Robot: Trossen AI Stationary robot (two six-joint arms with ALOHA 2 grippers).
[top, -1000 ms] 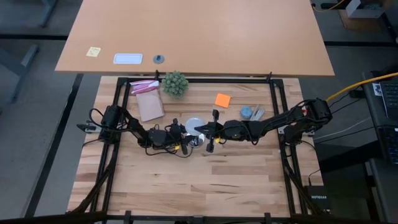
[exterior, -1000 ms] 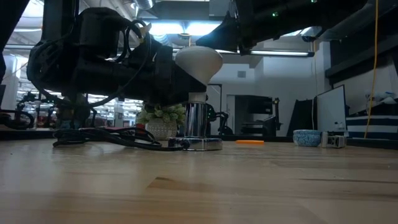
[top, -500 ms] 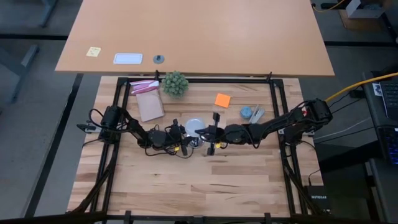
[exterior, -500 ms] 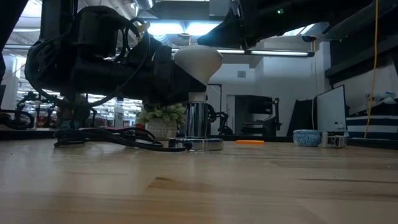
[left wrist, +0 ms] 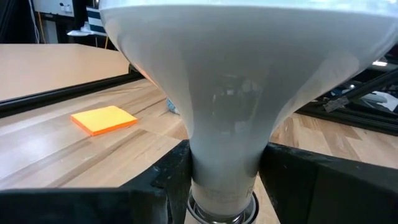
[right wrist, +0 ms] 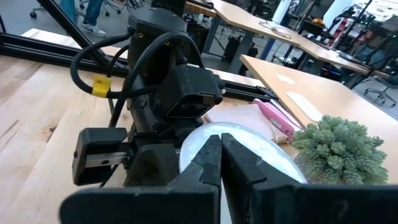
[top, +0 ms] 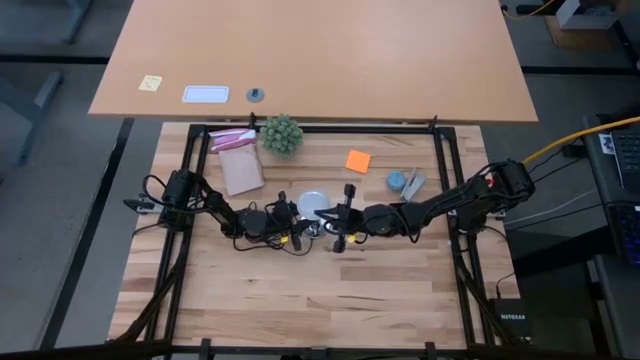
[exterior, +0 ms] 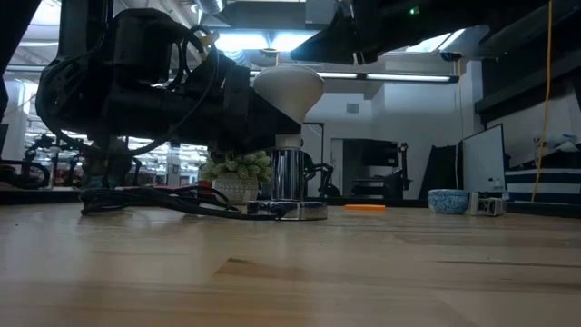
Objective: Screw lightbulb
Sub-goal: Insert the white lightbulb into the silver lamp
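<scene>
One lightbulb [left wrist: 230, 93] pinched by left claw [left wrist: 224, 180]; right claw [right wrist: 221, 163] pressed together above.

Robotics lab, framed workbench [top: 300, 290], desks [right wrist: 298, 93]

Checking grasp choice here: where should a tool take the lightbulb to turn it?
The lightbulb stands upright in its socket. The left tool grips its narrow neck from the side, so the wide dome, approached from above by the right tool, suits turning.
</scene>
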